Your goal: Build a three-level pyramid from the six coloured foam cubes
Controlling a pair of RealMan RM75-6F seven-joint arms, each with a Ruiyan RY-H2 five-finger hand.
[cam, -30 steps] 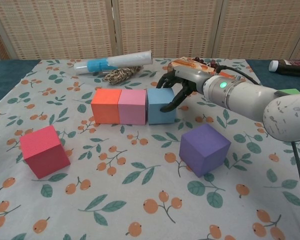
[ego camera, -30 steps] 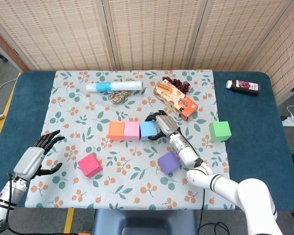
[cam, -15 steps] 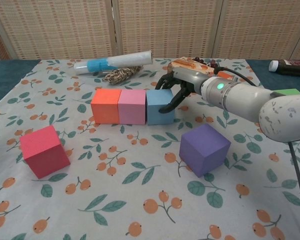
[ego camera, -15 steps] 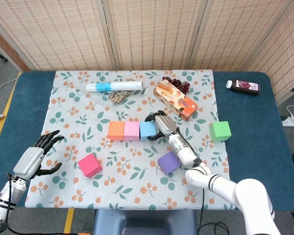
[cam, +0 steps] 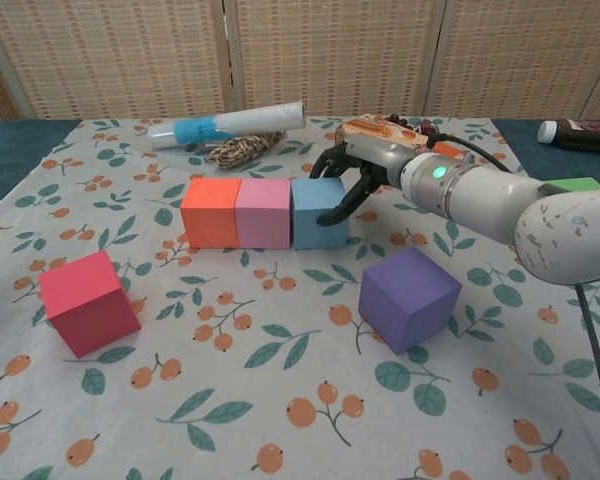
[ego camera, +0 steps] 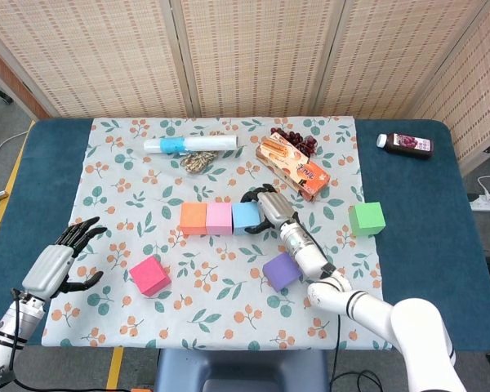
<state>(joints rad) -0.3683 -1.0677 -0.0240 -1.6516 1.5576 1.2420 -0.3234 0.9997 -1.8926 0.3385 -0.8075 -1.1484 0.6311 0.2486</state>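
Observation:
Orange (ego camera: 193, 218), pink (ego camera: 220, 218) and blue (ego camera: 246, 217) cubes stand in a touching row at mid-cloth; the chest view shows the same orange (cam: 211, 212), pink (cam: 264, 213) and blue (cam: 318, 212) row. My right hand (ego camera: 269, 208) (cam: 360, 175) curves against the blue cube's right side, thumb in front of it and fingers behind it. A purple cube (ego camera: 281, 271) (cam: 409, 296) lies just in front of that arm. The magenta cube (ego camera: 149, 275) (cam: 88, 302) sits front left, the green cube (ego camera: 367, 219) (cam: 578, 185) far right. My left hand (ego camera: 61, 261) hovers empty at the front left, fingers spread.
Behind the row lie a white tube with a blue label (ego camera: 189, 144) (cam: 228, 123), a coil of rope (ego camera: 198, 161), a snack box (ego camera: 292, 167) and dark grapes (ego camera: 294, 140). A juice bottle (ego camera: 405, 144) rests on the blue table at the back right.
My right hand has nudged the blue cube slightly left, closing it up against the pink cube. The left hand has stayed put.

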